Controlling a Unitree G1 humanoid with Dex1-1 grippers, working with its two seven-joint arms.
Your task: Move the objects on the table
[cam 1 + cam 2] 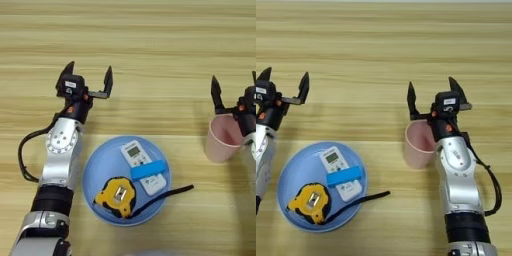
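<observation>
Two hands spread wide and empty over the desk: left hand beyond the blue plate holding remote, blue block and tape measure, right hand poised just behind the pink cup, likely pre-grasp, needing descent and closure on the rim.

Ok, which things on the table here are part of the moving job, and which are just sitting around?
Part of the job:
- pale pink cup, under the open right gripper
- white remote, in the plate
- blue block, lying across the remote
- yellow-black tape measure, in the plate

Just there:
- round blue plate
- open left gripper, over bare table
</observation>
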